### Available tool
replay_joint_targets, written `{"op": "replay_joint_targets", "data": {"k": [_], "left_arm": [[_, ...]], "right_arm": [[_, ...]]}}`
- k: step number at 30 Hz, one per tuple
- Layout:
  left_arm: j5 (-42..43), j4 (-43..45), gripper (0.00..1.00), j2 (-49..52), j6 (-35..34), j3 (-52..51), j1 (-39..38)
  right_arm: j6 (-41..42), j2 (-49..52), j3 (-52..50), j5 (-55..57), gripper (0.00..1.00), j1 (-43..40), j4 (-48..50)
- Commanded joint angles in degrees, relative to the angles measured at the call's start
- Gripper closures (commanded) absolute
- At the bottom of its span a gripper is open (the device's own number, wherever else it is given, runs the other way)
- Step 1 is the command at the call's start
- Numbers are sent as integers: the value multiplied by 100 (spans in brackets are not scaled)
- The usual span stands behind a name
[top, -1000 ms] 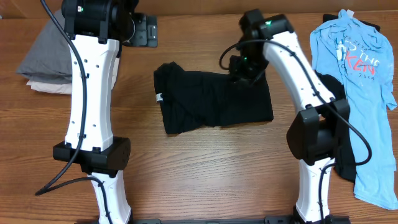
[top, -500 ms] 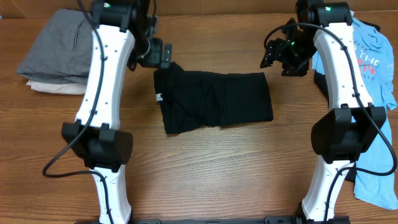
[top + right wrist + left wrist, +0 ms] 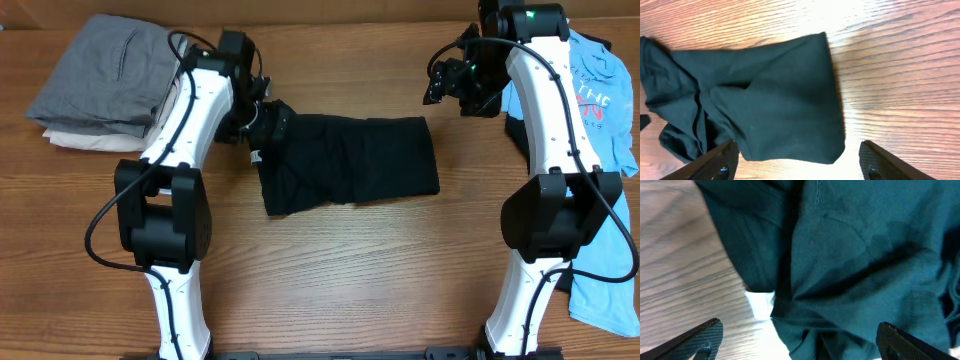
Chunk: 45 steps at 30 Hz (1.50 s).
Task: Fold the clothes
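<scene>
From above, we see the black T-shirt [image 3: 350, 165] lying folded on the worktop [image 3: 350, 290], between our two tools. Our left tool [image 3: 262, 120] is right at the near end of the shirt, close to the small white label [image 3: 256, 156]. Our right tool [image 3: 445, 85] sits off the shirt's other end and does not touch it. A light-blue T-shirt [image 3: 600, 110] lies just behind the right tool. A grey piece [image 3: 100, 70] on top of a cream piece [image 3: 85, 140] lies well apart from the left tool, on the side away from the black shirt.

From the left wrist, we see its fingers [image 3: 700, 339] spread wide apart. The black shirt and the label sit right under the gap. We cannot tell if they touch the cloth.

From the right wrist, its fingers [image 3: 715, 165] are wide apart too and hold nothing. The black shirt lies flat below them.
</scene>
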Motion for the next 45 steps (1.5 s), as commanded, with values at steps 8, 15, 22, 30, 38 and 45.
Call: {"op": "replay_joint_targets", "data": {"k": [8, 15, 22, 30, 38, 45], "left_arm": [[306, 1069, 0, 4, 59, -1327, 70], [293, 1565, 18, 4, -240, -1731, 68], [273, 1644, 96, 4, -238, -1742, 68], [275, 802, 96, -9, -238, -1099, 367], [184, -739, 96, -11, 212, 282, 533], [-184, -1458, 96, -11, 243, 1086, 496]], "right_arm": [[-39, -223, 98, 114, 20, -28, 221], [-22, -223, 98, 114, 27, -26, 223], [24, -212, 98, 109, 48, -15, 160], [17, -208, -243, -216, 96, 17, 166], [-7, -208, -1309, -1019, 96, 302, 887], [-26, -208, -2474, -2017, 96, 483, 1832]]}}
